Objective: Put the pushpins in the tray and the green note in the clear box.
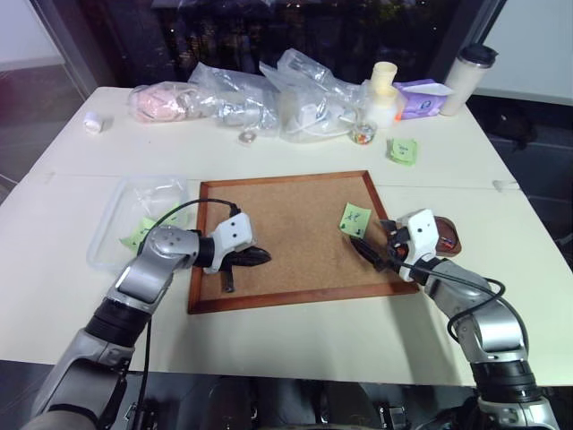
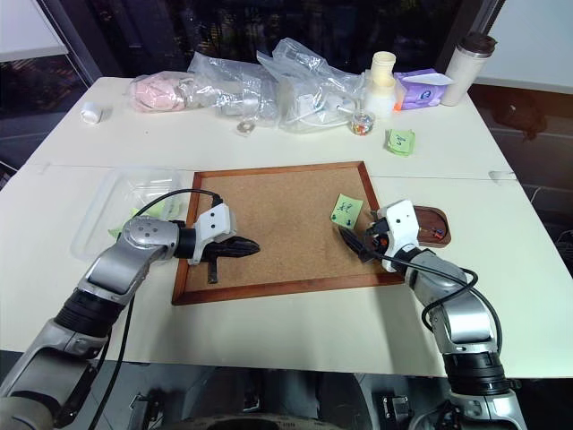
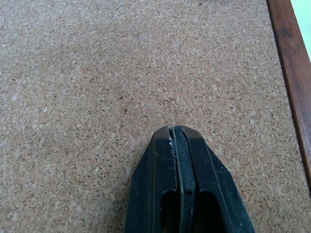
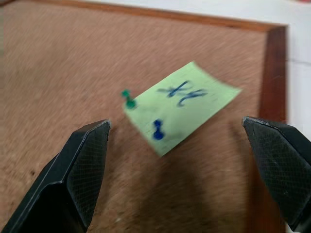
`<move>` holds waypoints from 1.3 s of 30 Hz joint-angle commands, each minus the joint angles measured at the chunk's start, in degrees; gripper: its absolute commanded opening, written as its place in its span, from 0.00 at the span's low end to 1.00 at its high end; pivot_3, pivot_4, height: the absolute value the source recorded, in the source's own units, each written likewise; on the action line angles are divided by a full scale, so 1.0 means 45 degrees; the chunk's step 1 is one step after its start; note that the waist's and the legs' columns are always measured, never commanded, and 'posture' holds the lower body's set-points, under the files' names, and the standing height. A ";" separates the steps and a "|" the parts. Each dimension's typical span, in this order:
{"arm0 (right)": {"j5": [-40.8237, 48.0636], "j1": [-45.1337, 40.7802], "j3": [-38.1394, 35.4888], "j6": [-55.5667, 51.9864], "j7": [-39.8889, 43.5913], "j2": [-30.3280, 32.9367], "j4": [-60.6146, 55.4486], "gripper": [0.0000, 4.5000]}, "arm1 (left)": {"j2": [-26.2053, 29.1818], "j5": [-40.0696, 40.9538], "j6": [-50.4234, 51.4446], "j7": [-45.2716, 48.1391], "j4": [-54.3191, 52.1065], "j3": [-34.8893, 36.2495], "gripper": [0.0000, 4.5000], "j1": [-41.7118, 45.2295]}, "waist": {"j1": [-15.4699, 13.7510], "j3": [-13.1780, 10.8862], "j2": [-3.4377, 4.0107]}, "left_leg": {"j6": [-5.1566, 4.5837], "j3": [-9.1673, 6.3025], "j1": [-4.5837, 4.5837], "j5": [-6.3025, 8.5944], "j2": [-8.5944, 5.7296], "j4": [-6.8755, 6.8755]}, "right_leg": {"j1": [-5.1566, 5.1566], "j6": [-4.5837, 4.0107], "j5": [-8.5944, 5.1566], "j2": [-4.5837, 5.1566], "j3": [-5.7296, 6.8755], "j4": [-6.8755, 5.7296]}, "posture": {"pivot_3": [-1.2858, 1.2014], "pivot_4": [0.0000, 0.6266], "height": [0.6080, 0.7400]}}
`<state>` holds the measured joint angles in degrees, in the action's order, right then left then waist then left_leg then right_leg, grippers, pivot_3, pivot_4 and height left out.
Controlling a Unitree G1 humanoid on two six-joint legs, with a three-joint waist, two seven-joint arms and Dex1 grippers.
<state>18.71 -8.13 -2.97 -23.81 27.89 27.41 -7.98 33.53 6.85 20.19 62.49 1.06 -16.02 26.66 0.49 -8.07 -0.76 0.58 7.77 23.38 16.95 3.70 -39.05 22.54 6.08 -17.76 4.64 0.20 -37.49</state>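
Left gripper (image 3: 177, 133): fingers pressed together, empty, over the corkboard (image 1: 286, 224).
Right gripper (image 4: 177, 141): fingers wide apart, empty, facing the green note (image 4: 182, 107).

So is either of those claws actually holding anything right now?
No. The left gripper is shut on nothing, over the bare corkboard. The right gripper is open, facing the green note pinned there by two pushpins, touching neither.

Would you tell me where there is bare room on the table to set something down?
The near strip in front of the corkboard is bare, as is the cork between the left gripper and the green note. The far edge is crowded with plastic bags and cups.
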 commanded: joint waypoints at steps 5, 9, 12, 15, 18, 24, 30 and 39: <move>-0.0792 -0.0601 0.0217 0.1122 0.0208 -0.0183 0.0648 0.99 | 0.0009 -0.0285 0.0083 -0.0143 -0.0079 -0.0368 0.00 -0.0411 | 0.0016 0.0000 0.0000 | 0.0001 0.0002 -0.0002 0.0000 0.0001 0.0000 | 0.0000 0.0000 0.0000 -0.0001 0.0000 0.0000 | 0.52 0.24 0.97; -0.1213 -0.0761 0.0579 0.1459 0.0372 -0.0236 0.1019 0.71 | 0.0044 -0.0372 0.0016 -0.0164 -0.0049 -0.0418 0.00 -0.0416 | 0.0012 0.0000 0.0000 | 0.0001 0.0002 -0.0002 -0.0001 0.0001 0.0000 | 0.0000 0.0000 0.0000 -0.0001 0.0000 0.0000 | 0.52 0.24 0.97; -0.1388 -0.0801 0.0710 0.1635 0.0515 -0.0286 0.1154 0.39 | 0.0077 -0.0371 0.0043 -0.0179 -0.0057 -0.0391 0.00 -0.0425 | 0.0011 0.0000 0.0000 | 0.0002 0.0002 -0.0002 -0.0001 0.0001 0.0000 | 0.0000 0.0000 0.0000 -0.0001 0.0000 0.0000 | 0.52 0.24 0.97; -0.1363 -0.0783 0.0684 0.1555 0.0616 -0.0320 0.1166 0.03 | 0.0093 -0.0370 0.0061 -0.0189 -0.0069 -0.0383 0.00 -0.0432 | 0.0016 0.0000 0.0000 | 0.0002 0.0002 -0.0003 -0.0001 0.0001 0.0000 | -0.0002 0.0000 0.0000 -0.0001 0.0000 -0.0001 | 0.52 0.24 0.97; -0.1278 -0.0716 0.0451 0.1511 0.0497 -0.0398 0.1068 0.01 | 0.0113 -0.0358 0.0080 -0.0189 -0.0097 -0.0370 0.00 -0.0455 | 0.0022 0.0000 0.0000 | 0.0002 0.0003 -0.0004 -0.0001 0.0002 0.0000 | -0.0001 0.0000 0.0000 -0.0001 0.0000 -0.0001 | 0.52 0.24 0.97; -0.0863 -0.0689 -0.0108 0.1518 0.0440 -0.0489 0.0593 0.01 | 0.0164 -0.0354 0.0123 -0.0119 -0.0113 -0.0404 0.00 -0.0461 | 0.0010 0.0000 0.0000 | 0.0003 0.0004 -0.0003 -0.0001 0.0001 0.0000 | -0.0001 0.0000 0.0000 0.0000 0.0001 -0.0001 | 0.52 0.24 0.97; -0.0028 -0.0769 -0.0766 0.1138 0.0321 -0.0621 0.0080 0.01 | 0.0272 -0.0419 0.0219 0.0085 -0.0051 -0.0561 0.00 -0.0411 | 0.0006 0.0000 0.0001 | 0.0003 0.0003 -0.0002 -0.0001 0.0002 0.0001 | 0.0001 0.0000 0.0000 0.0000 0.0000 0.0000 | 0.52 0.24 0.97; 0.0584 -0.1057 -0.1585 0.0461 0.0152 -0.0574 -0.0299 0.01 | 0.0463 -0.0461 0.0288 0.0297 -0.0049 -0.0777 0.00 -0.0422 | 0.0061 0.0000 0.0001 | 0.0003 0.0004 -0.0006 -0.0001 0.0007 0.0004 | 0.0001 -0.0001 0.0000 -0.0010 0.0000 -0.0001 | 0.52 0.24 0.97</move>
<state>20.07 -12.18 -8.27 -21.53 28.86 24.24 -6.58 34.98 6.61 20.40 63.06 -0.20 -16.88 26.28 0.76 -8.07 -0.75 0.60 7.78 23.35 16.95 3.73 -39.03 22.55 6.08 -17.76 4.59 0.20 -37.50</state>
